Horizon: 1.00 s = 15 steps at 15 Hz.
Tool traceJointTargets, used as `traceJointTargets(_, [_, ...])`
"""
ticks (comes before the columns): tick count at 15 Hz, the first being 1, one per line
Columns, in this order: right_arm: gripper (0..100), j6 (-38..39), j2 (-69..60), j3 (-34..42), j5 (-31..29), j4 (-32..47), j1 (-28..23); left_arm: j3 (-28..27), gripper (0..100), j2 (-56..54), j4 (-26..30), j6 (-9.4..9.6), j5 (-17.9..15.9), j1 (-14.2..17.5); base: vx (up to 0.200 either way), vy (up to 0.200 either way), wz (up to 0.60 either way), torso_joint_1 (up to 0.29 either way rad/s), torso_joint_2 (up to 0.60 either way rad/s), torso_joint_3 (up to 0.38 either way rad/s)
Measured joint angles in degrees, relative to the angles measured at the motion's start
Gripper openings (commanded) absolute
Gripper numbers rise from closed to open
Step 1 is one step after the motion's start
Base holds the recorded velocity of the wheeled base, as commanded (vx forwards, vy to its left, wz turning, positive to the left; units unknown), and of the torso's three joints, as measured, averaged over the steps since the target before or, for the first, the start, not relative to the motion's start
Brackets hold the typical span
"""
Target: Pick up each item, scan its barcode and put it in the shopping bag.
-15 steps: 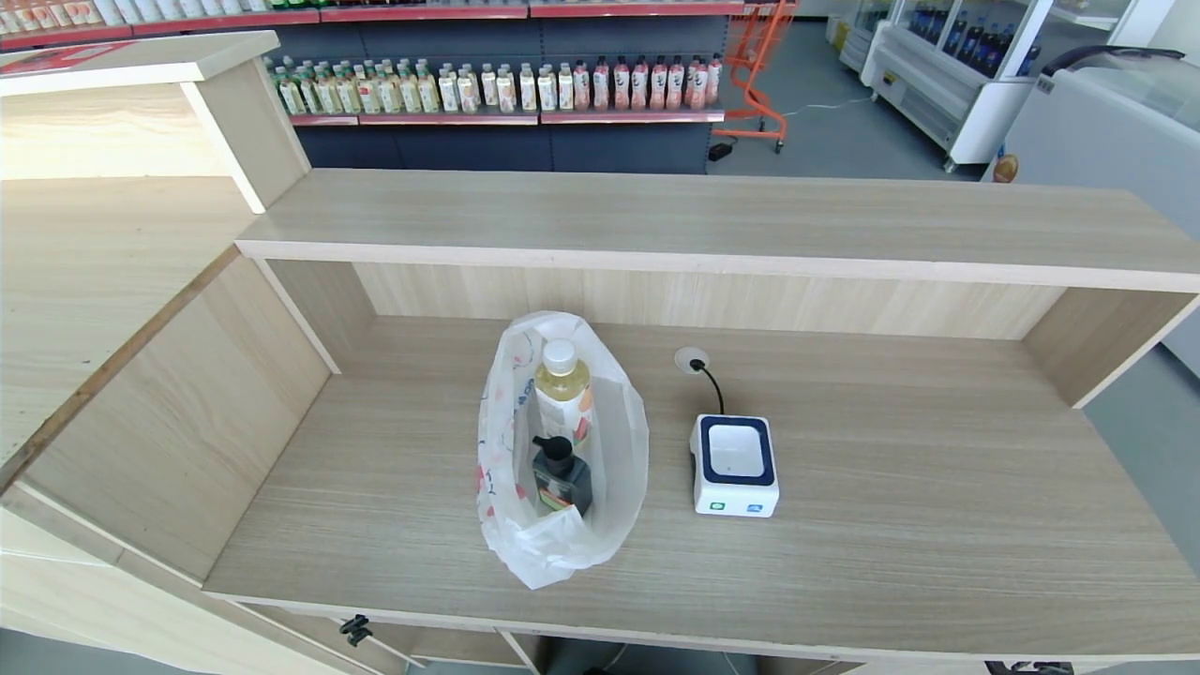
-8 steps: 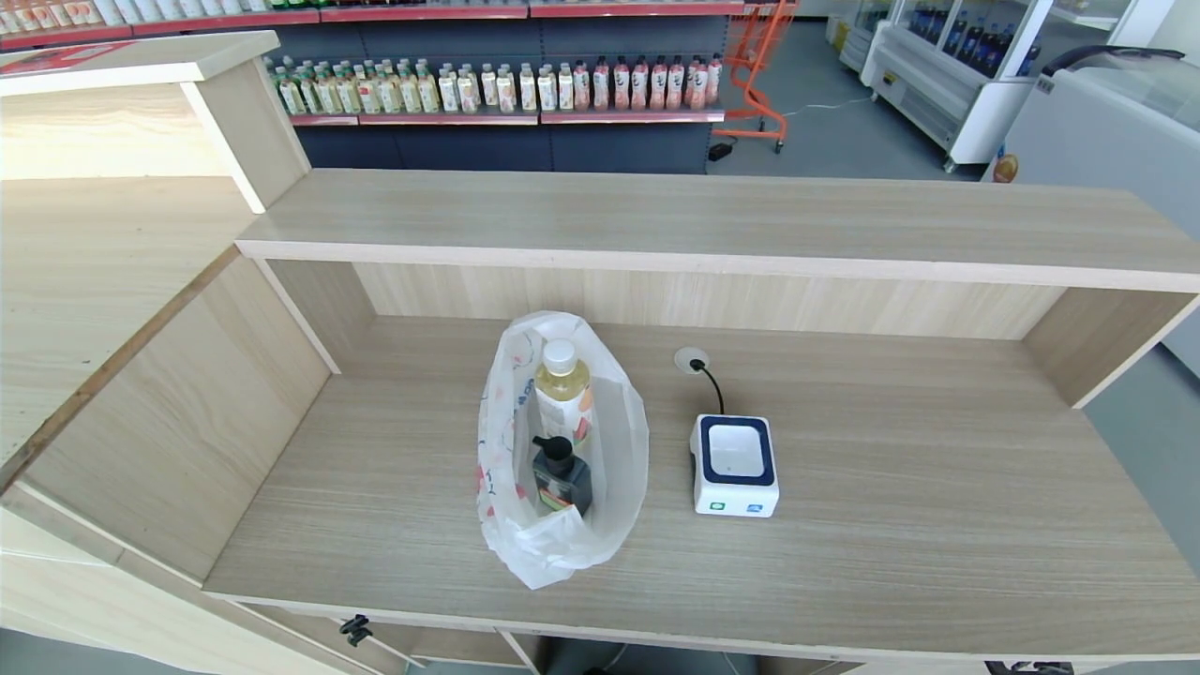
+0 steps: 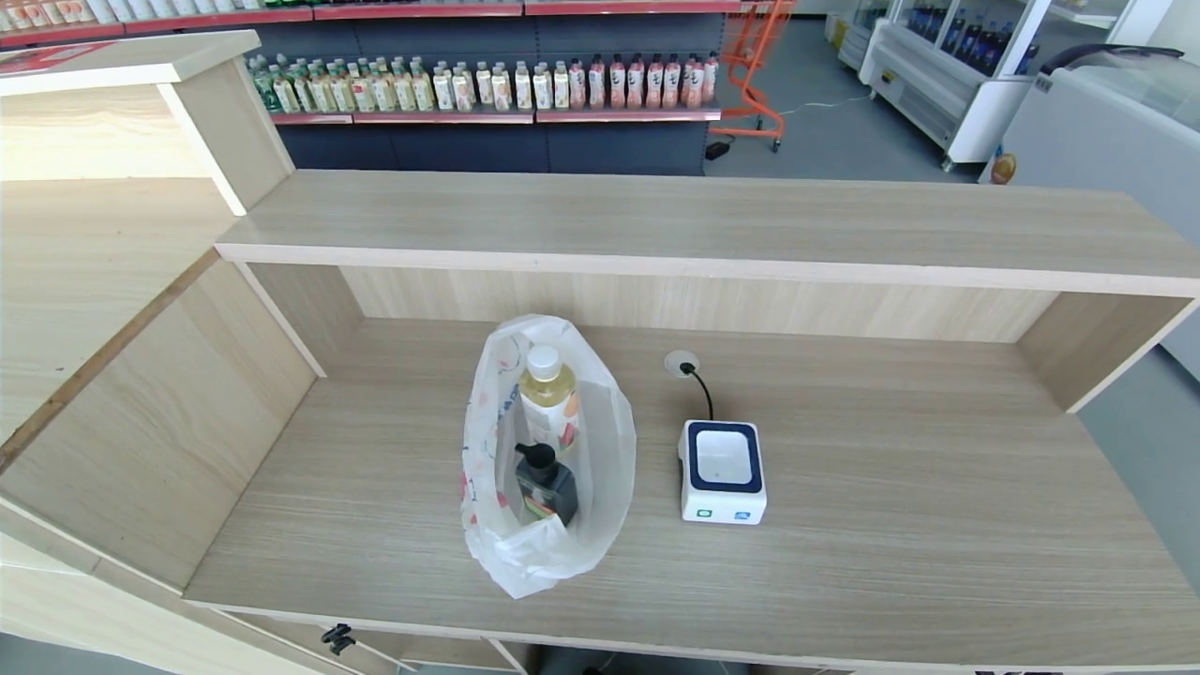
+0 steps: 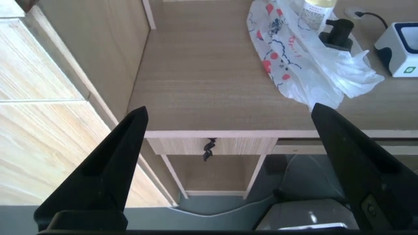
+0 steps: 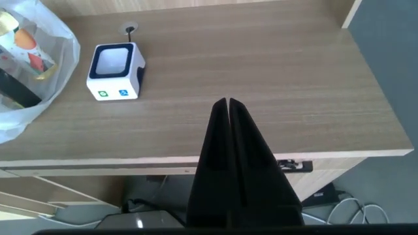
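A white shopping bag [image 3: 483, 450] with red print stands open on the wooden counter [image 3: 891, 487]. Inside it are a yellow drink bottle [image 3: 547, 389] with a white cap and a dark pump bottle [image 3: 544, 478]. A white and blue barcode scanner [image 3: 721, 471] sits just right of the bag. My left gripper [image 4: 230, 109] hangs open off the counter's front edge, short of the bag [image 4: 281, 52] and the pump bottle [image 4: 338, 32], holding nothing. Off the front edge too, my right gripper [image 5: 227, 101] is shut and empty, with the scanner [image 5: 115, 72] and the bag [image 5: 19, 121] beyond it.
A raised ledge [image 3: 656, 225] runs along the counter's back, with side walls [image 3: 169, 422] at left and right. The scanner's cable goes into a round port [image 3: 682, 362]. A drawer handle [image 4: 209, 149] sits under the front edge. Store shelves of bottles [image 3: 469, 89] stand far behind.
The whole head view has shifted a little, so the camera moved. The bag, its contents and the scanner keep their places on the counter.
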Motion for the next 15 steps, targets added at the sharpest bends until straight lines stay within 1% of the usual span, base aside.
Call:
traceJointTargets(3, [0,0.0,0.02,0.0,-0.02,-0.05,-0.02,0.0,100,0.0,0.02,-0.17,0.05,0.0,0.0,-0.2,0.0,-0.002,0.0,0.002])
traceJointTargets(4, [0,0.0,0.02,0.02,-0.02,-0.02,-0.02,0.0,100,0.0,0.02,-0.88,0.05,0.0,0.0,0.0,0.0,0.0,0.0,0.0])
traceJointTargets(5, [0,0.0,0.02,0.02,-0.02,-0.02,-0.02,0.0,100,0.0,0.05,-2.11,0.05,0.0,0.0,0.0,0.0,0.0,0.0,0.0])
traceJointTargets(6, [0,0.0,0.02,0.02,-0.02,-0.02,0.0,0.0,100,0.0,0.09,-2.41,-0.02,0.0,0.0,0.0,0.0,0.0,0.0,0.0])
traceJointTargets(9, [0,-0.07,0.02,0.02,0.02,-0.02,-0.13,0.05,100,0.3,0.11,-2.33,0.0,-0.11,0.2,0.0,0.0,0.001,0.0,-0.001])
traceJointTargets(15, [0,-0.02,0.06,0.02,-0.07,0.0,0.09,0.05,100,0.05,0.09,-2.3,-0.02,0.1,0.0,0.0,0.0,0.0,0.0,0.0])
